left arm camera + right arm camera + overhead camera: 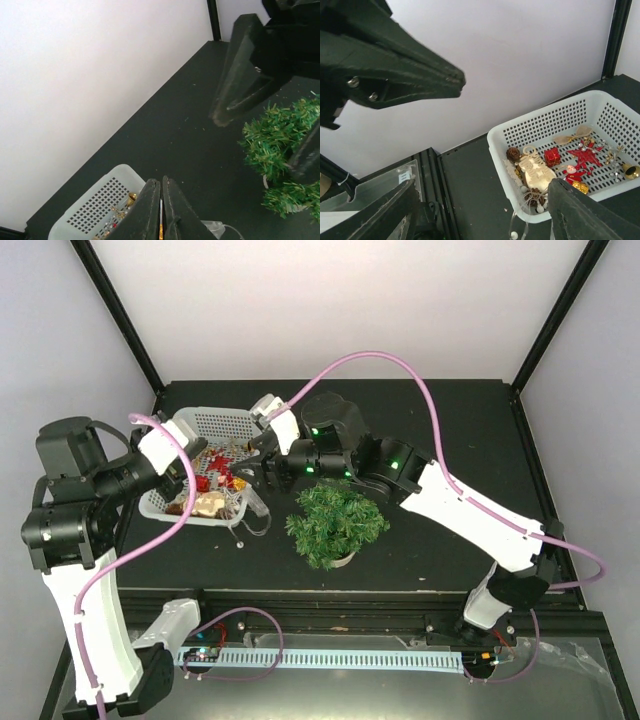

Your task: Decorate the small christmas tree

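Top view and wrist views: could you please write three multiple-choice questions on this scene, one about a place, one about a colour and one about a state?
1. Where does the small christmas tree stand, relative to the basket?
A) inside it
B) on the table, right of it in the top view
C) on top of its rim

2. What colour is the basket?
A) white
B) red
C) green

3. How is the left gripper?
A) wide open
B) shut
C) clamped on the tree

Answers:
1 B, the tree stands on the dark table beside the basket.
2 A, its perforated walls are white.
3 B, its jaws lie together in the left wrist view.
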You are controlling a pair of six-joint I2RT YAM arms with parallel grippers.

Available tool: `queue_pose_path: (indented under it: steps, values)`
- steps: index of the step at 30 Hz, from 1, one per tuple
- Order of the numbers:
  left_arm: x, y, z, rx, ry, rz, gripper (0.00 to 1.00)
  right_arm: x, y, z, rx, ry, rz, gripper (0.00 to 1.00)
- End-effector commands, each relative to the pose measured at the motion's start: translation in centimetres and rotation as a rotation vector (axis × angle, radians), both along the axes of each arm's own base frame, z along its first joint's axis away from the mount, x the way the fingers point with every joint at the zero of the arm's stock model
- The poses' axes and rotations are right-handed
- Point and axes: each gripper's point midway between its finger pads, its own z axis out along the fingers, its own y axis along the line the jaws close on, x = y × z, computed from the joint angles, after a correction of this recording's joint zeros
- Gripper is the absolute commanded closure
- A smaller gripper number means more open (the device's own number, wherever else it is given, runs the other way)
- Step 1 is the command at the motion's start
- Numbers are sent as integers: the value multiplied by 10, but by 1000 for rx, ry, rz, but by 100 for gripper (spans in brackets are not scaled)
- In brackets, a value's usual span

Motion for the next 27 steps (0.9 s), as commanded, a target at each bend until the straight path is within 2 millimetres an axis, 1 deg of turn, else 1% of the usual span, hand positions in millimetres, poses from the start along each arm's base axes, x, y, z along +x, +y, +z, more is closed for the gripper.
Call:
queue_pose_path:
  steps: [1, 3, 5, 8, 10, 13, 16, 18, 19, 20, 25, 27]
  values:
    - [-6, -4, -21, -7, 52, -26, 96, 0, 1, 8, 14, -20, -18, 29]
    - [-2, 1, -39, 33, 63, -11, 96, 5, -5, 4, -3, -26, -59, 30]
    - [5, 10, -64, 84, 80, 20, 95, 14, -15, 0, -36, -37, -128, 30]
    - [14, 20, -101, 143, 130, 54, 95, 25, -40, 2, -70, -74, -239, 30]
    - [15, 21, -123, 167, 169, 35, 94, 29, -55, 5, -77, -90, -291, 30]
    - [18, 21, -157, 196, 231, 1, 87, 31, -75, 9, -84, -103, -340, 29]
    - [24, 24, -191, 238, 304, -14, 76, 30, -94, 8, -88, -93, -384, 29]
    - [25, 23, -211, 258, 360, -34, 72, 29, -102, 1, -90, -80, -396, 28]
    - [24, 23, -218, 268, 377, -45, 71, 29, -105, -10, -106, -69, -399, 28]
    - [24, 23, -228, 282, 392, -53, 71, 28, -108, -16, -114, -61, -405, 28]
    - [28, 25, -261, 388, 387, -95, 72, 27, -118, -45, -126, -9, -418, 28]
    - [35, 33, -273, 433, 387, -63, 74, 26, -119, -52, -125, 10, -415, 28]
